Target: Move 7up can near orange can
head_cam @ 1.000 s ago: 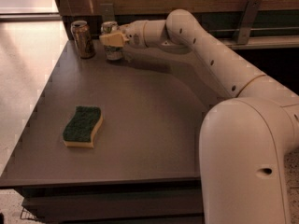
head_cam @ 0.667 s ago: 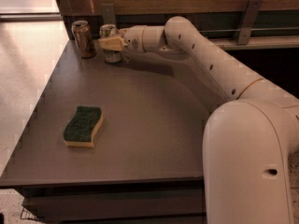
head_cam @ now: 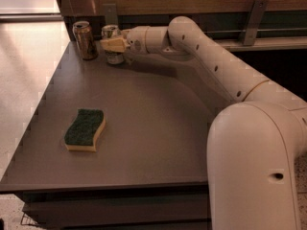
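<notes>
The 7up can, white and silver with a silver top, stands at the far left corner of the grey table. My gripper reaches in from the right and is opening around the can's middle, with one yellowish finger across its front. The orange can, copper-brown with a silver top, stands upright just to the left of the 7up can, with a small gap between them. The 7up can's base touches the table.
A green and yellow sponge lies on the table's near left part. A wooden wall with metal brackets runs behind the table. The table's left edge drops to a light floor. My arm spans the table's right side.
My gripper and the 7up can have shifted slightly to the left, closer to the orange can. The sponge and the orange can have not moved.
</notes>
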### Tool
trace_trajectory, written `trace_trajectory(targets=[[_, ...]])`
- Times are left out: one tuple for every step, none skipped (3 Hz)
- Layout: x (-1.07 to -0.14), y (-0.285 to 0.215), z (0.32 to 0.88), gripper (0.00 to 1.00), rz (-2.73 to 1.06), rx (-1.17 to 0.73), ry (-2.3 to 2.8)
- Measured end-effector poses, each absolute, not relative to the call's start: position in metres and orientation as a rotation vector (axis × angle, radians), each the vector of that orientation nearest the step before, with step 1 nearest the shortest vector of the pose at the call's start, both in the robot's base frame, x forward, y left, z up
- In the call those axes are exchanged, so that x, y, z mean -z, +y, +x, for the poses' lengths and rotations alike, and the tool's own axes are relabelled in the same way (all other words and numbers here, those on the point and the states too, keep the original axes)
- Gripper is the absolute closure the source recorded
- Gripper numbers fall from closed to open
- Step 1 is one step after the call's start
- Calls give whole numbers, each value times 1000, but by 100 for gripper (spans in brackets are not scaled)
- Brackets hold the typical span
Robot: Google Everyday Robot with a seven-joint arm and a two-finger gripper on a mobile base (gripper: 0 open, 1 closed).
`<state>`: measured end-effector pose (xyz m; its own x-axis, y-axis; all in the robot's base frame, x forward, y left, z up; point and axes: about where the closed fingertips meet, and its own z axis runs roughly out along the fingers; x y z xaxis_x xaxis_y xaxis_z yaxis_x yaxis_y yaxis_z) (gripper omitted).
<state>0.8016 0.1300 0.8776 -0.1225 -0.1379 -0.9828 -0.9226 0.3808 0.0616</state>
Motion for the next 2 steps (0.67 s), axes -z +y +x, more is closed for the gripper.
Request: trace_trajectory(targets=[[-878,130,802,22,-982,-903,1552],[-877,134,801,0,-985,-908,1551]])
